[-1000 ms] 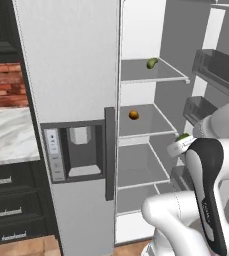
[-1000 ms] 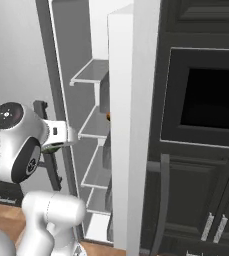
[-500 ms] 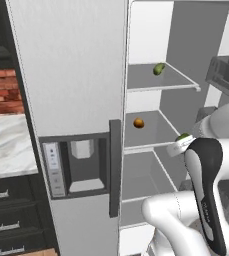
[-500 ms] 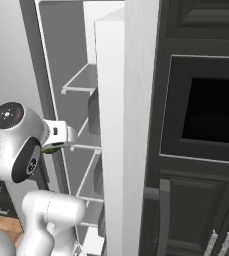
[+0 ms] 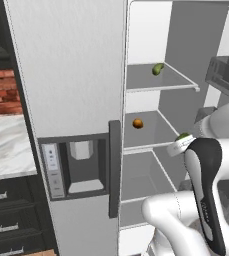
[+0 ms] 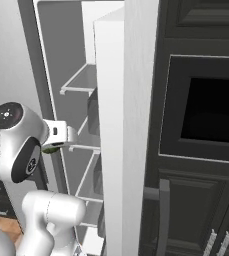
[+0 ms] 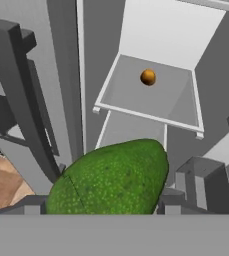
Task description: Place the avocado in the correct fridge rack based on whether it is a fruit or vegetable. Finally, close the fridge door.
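Fingers: the gripper (image 7: 108,212) is closed around the avocado (image 7: 111,177), which bulges up large between the two dark fingertips in the hand view; the tips themselves are cut off at the bottom edge. In the left base view the avocado (image 5: 182,136) appears as a small green cap above the white wrist, most of it hidden by the arm; in the right base view a green sliver (image 6: 52,148) peeks under the wrist block.

Beyond the avocado, the hand view shows a fridge shelf (image 7: 136,112) carrying an orange ball (image 7: 147,77) toward its back. The left base view gives the same ball (image 5: 137,123) on the middle shelf, plus an elongated paler green item (image 5: 157,69) on the shelf above, which the hand view lacks.

The fridge door (image 6: 113,135) stands open, seen edge-on in the right base view, blocking most of the interior. The dispenser door (image 5: 73,130) is shut in the left base view.
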